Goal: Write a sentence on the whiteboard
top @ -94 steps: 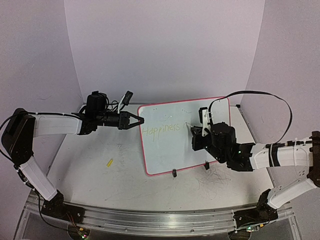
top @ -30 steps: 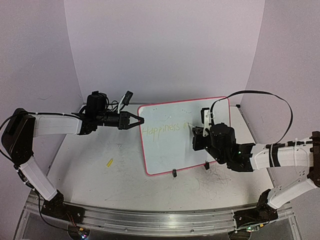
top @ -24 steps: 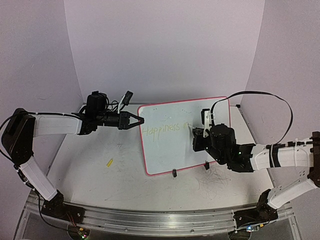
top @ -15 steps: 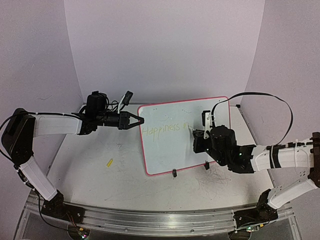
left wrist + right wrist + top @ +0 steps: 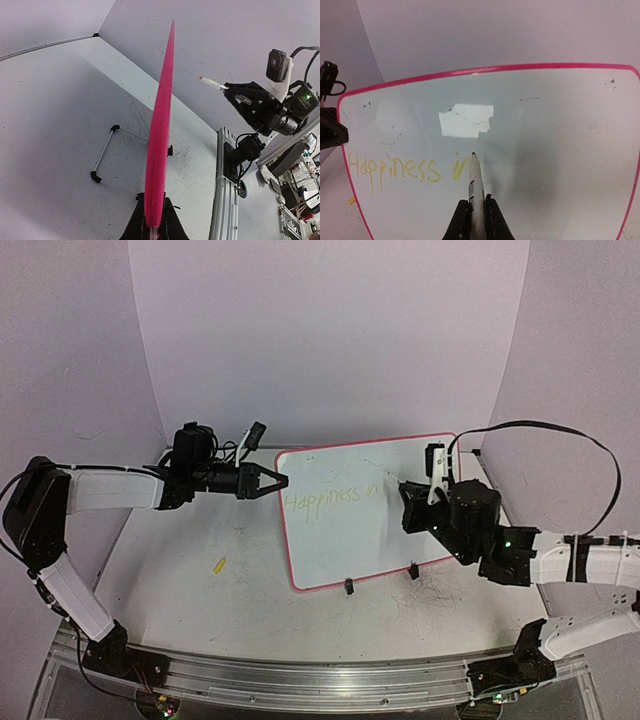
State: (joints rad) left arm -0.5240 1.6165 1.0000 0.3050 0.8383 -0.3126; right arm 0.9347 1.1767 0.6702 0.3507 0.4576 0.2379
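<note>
The whiteboard (image 5: 340,540), white with a pink rim, stands tilted on the table. My left gripper (image 5: 279,481) is shut on its left edge; in the left wrist view the rim (image 5: 161,135) runs edge-on out of the gripper (image 5: 154,227). Yellow handwriting, the sentence (image 5: 395,169), reads "Happiness in" (image 5: 333,495). My right gripper (image 5: 476,202) is shut on a white marker (image 5: 475,182) whose tip points at the board just right of "in". From the left wrist view the marker (image 5: 212,83) stands a little off the board's face. The right gripper (image 5: 408,498) is at the board's right half.
A small yellow cap (image 5: 218,564) lies on the table left of the board. Two black clip feet (image 5: 348,586) hold the board's lower edge, and a wire stand (image 5: 102,156) sits behind it. Walls close the back and sides; a metal rail (image 5: 300,680) runs along the front.
The right arm has drawn back to the right, lifting the marker off the board. The word "in" now follows "Happiness". The left gripper and the board have not moved.
</note>
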